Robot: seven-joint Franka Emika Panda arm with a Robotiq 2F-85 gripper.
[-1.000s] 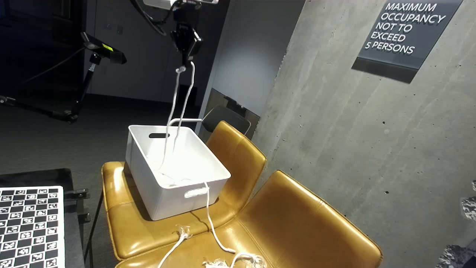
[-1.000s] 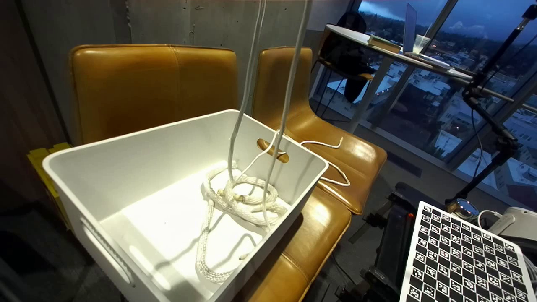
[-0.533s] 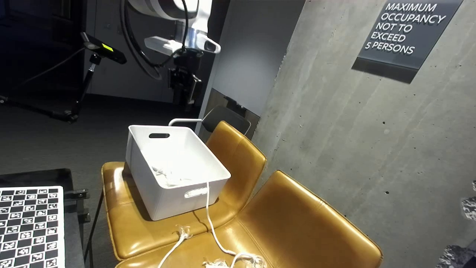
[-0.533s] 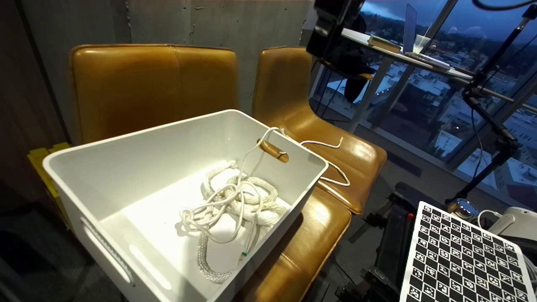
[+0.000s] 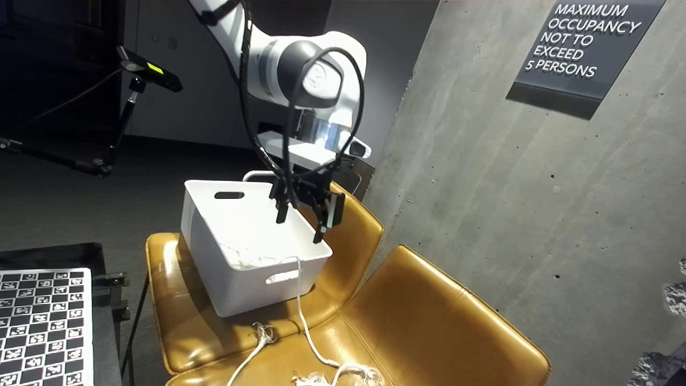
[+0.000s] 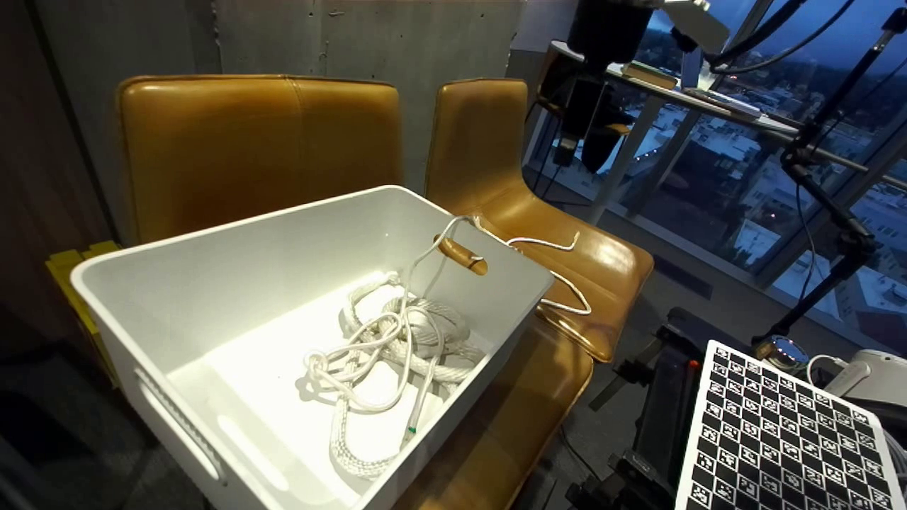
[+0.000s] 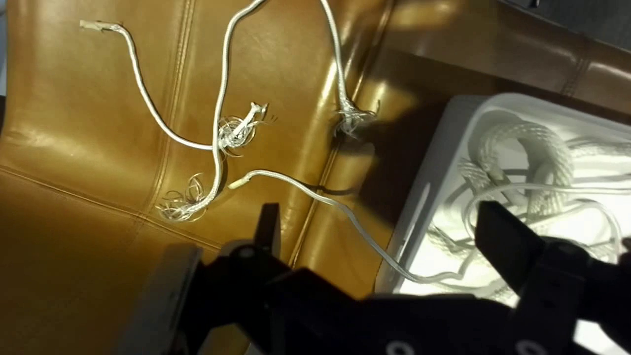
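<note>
One thin white cord (image 7: 364,232) draped over the rim of a white bin (image 5: 252,295), taped tip outside on a tan leather chair (image 5: 450,321), remainder running down inside, seemingly into loose loops atop a thick braided rope (image 7: 557,158) coiled on the floor of the bin. Beyond the rim, sprawled mostly over the same chair, a second cord (image 7: 225,64) bent in a wide curve with frayed ends and, crossing it, a third cord (image 7: 148,101), taped at one end and frayed at the other. Handling only partway along, by the look of it: plenty of rope already resting inside; two lengths and one trailing tail outside; none in the grip. Above the rim, a black gripper (image 5: 299,230) with jaws spread wide, holding nothing, apparently apart from both cord and bin, fingers (image 7: 267,224) framing the draped cord in the wrist view, one seen against leather, the other against the bin. Overhead in an exterior view, a white robot arm (image 5: 319,78) slanting down from the top edge, bent at the wrist, tool end pointing down with a slight tilt. Under the bin and adjoining the cord-strewn chair, a matching chair (image 5: 177,343). Farther out, a concrete wall (image 5: 482,187) bearing an occupancy sign (image 5: 587,40), a patterned marker board (image 6: 783,435) and a camera-like device (image 5: 144,68) on a jointed stand (image 5: 123,120).
</note>
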